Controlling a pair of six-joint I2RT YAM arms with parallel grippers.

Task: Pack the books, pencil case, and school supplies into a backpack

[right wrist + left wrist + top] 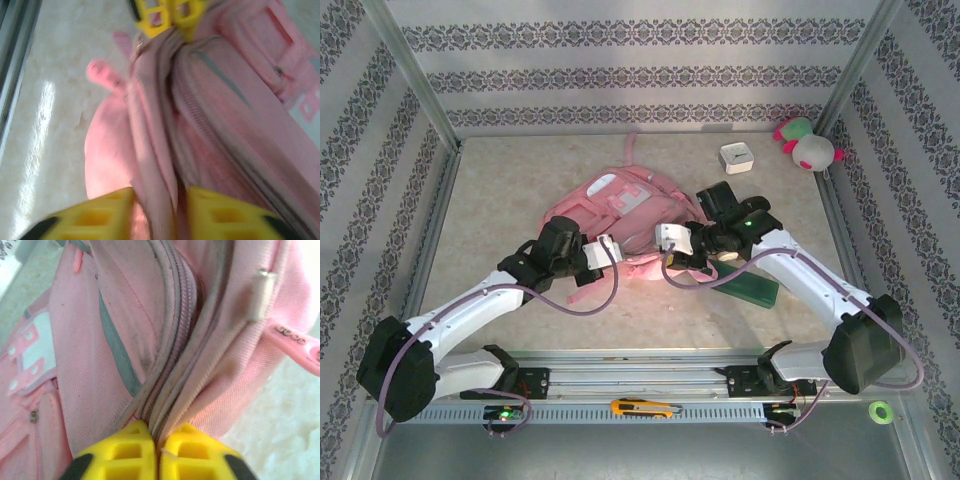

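Yellow fingers (132, 452) of the left gripper (157, 455), blocky and set with square recesses, are pressed together, and a seam of the backpack (100, 370) is pinched between them. Beyond those fingers a woven pink zip (186, 300) runs away along the soft fabric, with a grey piped strip (117, 352) to its left and a glossy pink tab (295, 342) off to the right. On the right gripper (160, 215) the fingers are parted, and a crumpled fold of the same pink cloth is straddled by them. Left of those fingers the pale, mottled table (55, 100) is seen. From above, the backpack is seen lying slumped on the table between the two grippers.
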